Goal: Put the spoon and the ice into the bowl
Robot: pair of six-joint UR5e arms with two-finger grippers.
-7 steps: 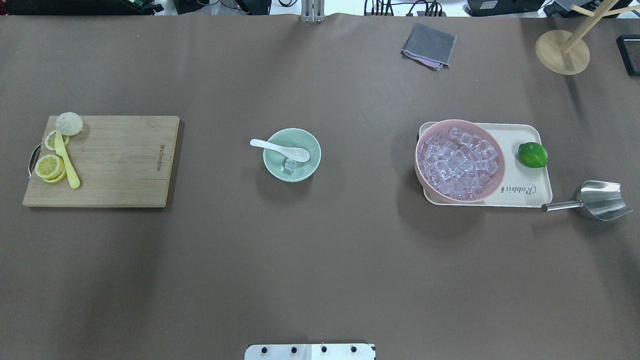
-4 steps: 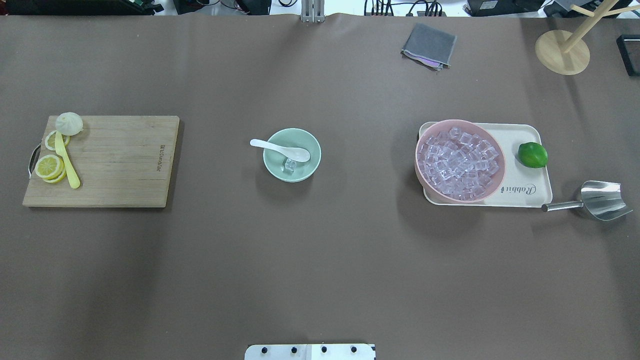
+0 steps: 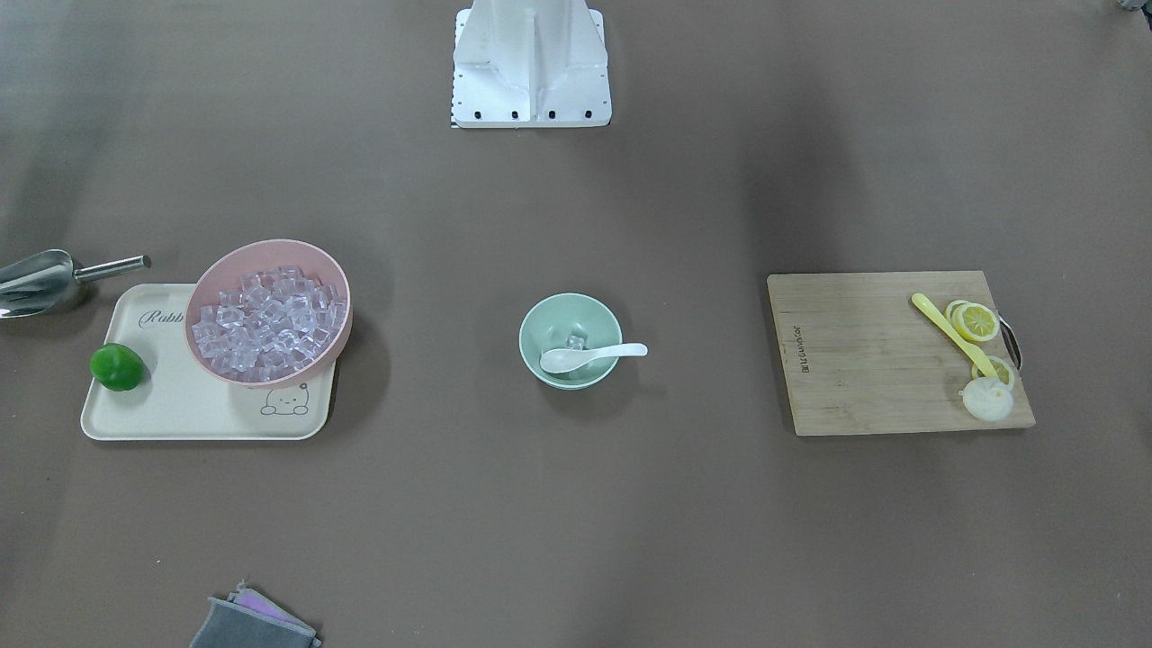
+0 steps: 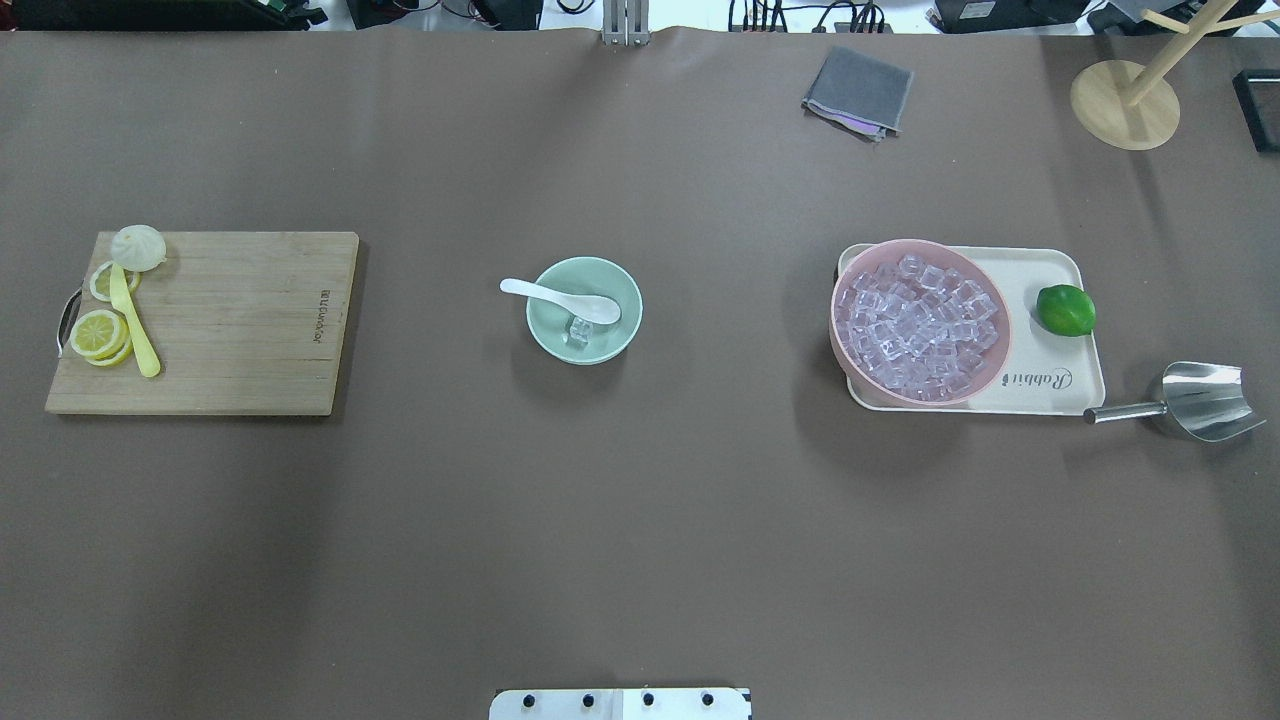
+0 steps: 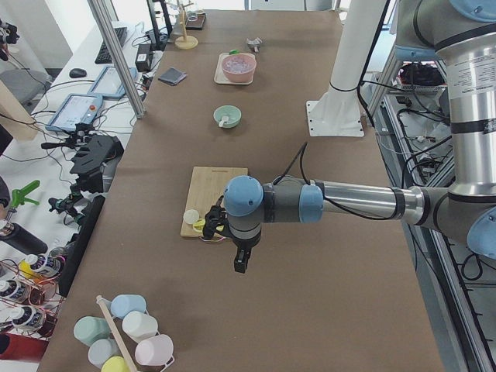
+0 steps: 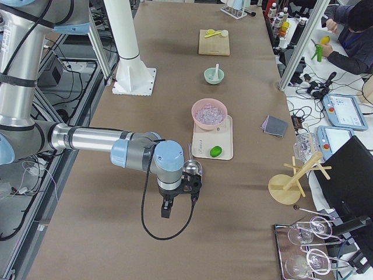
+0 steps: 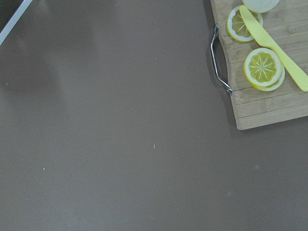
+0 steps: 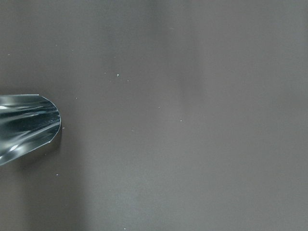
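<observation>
You have the left arm stretched level over the table's left end, its left gripper hanging straight down above the surface, and the right arm posed alike over the right end, right gripper pointing down, finger spacing unreadable on both.
</observation>
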